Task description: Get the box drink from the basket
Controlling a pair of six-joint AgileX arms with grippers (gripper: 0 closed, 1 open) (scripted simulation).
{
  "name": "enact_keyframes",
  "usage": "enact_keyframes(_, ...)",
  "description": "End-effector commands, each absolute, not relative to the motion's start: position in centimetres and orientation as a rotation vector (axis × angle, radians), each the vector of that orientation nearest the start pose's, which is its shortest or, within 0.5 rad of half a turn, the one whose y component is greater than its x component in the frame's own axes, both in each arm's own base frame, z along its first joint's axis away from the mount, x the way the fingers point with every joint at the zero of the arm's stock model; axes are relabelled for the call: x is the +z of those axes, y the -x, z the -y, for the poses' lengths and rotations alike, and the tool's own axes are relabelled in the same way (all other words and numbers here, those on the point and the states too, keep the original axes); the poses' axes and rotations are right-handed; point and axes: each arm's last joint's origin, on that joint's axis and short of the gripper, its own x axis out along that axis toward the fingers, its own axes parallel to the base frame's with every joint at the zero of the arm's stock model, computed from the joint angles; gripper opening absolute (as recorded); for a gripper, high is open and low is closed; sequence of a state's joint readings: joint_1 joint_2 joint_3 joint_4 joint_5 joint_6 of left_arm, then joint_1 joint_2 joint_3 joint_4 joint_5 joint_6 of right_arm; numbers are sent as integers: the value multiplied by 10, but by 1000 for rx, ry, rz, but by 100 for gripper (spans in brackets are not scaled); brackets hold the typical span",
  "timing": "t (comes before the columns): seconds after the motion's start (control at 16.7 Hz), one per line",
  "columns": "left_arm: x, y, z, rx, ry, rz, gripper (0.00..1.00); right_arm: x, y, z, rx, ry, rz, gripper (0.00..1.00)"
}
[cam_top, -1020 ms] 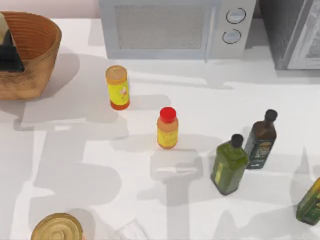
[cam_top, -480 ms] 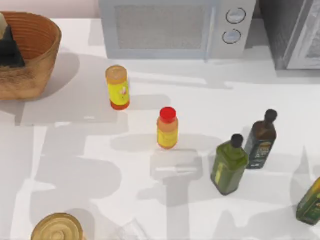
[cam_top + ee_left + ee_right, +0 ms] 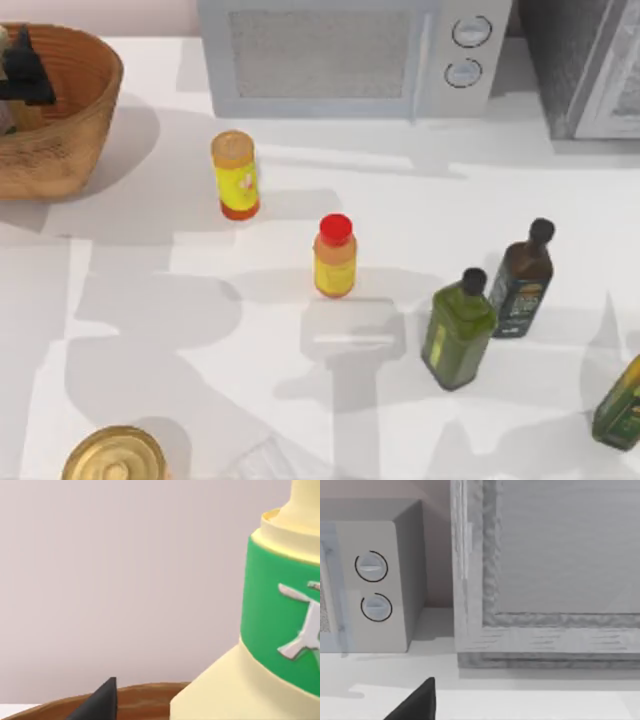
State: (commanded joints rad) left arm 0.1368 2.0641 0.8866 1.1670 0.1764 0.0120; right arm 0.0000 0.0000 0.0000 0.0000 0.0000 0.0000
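Observation:
The orange-brown wicker basket [image 3: 70, 120] stands at the table's far left corner. My left gripper [image 3: 22, 70] hangs inside it, near its far side. In the left wrist view the box drink [image 3: 260, 630] stands upright and very close, pale cream with a green band. One dark fingertip [image 3: 100, 702] sits beside it with a clear gap between them, above the basket rim [image 3: 145, 700]. So my left gripper [image 3: 150, 707] is open next to the carton. My right gripper [image 3: 422, 705] is parked facing the microwave [image 3: 375, 580].
A yellow bottle with a tan cap [image 3: 235, 175] and one with a red cap [image 3: 334, 257] stand mid-table. An olive bottle [image 3: 458, 330], a dark bottle [image 3: 522, 280] and a green bottle [image 3: 622, 405] stand at the right. A microwave [image 3: 340, 55] lines the back; a gold-lidded can [image 3: 115, 460] sits front left.
My left gripper has moved inside the basket toward its far side. The arm's shadows on the table have shifted. The bottles have not moved.

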Motion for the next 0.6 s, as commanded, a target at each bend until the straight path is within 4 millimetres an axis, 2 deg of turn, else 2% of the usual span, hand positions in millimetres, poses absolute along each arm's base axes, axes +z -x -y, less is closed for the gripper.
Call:
enact_keyframes(0.24,127,-395,-52,-16,3,-8,100,160,-106,1,0,0,0,100)
enact_keyframes(0.6,127,-395,-52,-16,3,-8,55,160,-106,1,0,0,0,100)
